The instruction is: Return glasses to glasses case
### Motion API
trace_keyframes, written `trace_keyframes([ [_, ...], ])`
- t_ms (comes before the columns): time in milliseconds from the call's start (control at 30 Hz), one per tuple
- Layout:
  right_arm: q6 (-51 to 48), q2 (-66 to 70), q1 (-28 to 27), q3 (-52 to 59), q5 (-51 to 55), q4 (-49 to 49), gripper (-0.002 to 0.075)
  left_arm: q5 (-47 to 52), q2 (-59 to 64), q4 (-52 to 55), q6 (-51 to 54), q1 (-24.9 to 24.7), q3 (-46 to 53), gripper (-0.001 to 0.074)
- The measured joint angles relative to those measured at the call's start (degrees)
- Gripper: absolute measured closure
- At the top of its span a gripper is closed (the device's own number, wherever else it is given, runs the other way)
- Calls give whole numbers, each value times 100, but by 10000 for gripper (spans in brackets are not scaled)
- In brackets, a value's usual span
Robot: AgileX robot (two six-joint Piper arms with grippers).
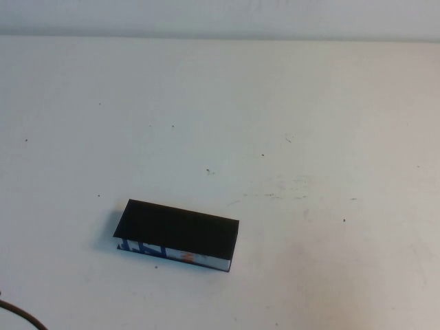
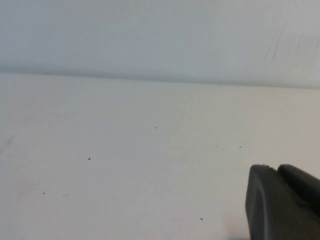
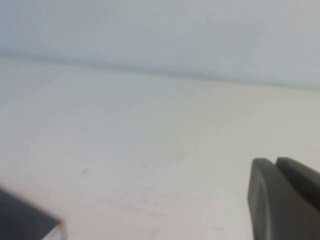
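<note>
The glasses case (image 1: 177, 235) is a flat black box with its lid down, lying left of centre near the table's front; its front edge is printed blue, white and orange. A dark corner of it shows in the right wrist view (image 3: 22, 222). The glasses are not in view. Neither arm shows in the high view. My left gripper (image 2: 276, 170) is shut and empty above bare table, fingers pressed together. My right gripper (image 3: 275, 162) is also shut and empty, hanging above the table to the right of the case.
The white table (image 1: 289, 137) carries only small dark specks and faint scuff marks. A dark cable (image 1: 20, 317) curls in at the front left corner. A pale wall runs along the table's far edge.
</note>
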Motion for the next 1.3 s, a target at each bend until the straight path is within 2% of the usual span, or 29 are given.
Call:
trace_keyframes([
  [100, 27, -574, -926, 975, -875, 231, 737, 3, 0, 0, 0, 0, 0, 739],
  [200, 30, -1247, -1465, 1693, -1147, 448, 737, 3, 0, 0, 0, 0, 0, 739],
  [267, 40, -1614, -1610, 1965, -1173, 515, 737, 3, 0, 0, 0, 0, 0, 739],
  [633, 40, -2025, -1655, 2053, 1036, 599, 737, 3, 0, 0, 0, 0, 0, 739],
  [1300, 40, -2034, -1655, 2053, 1081, 732, 737, 3, 0, 0, 0, 0, 0, 739],
])
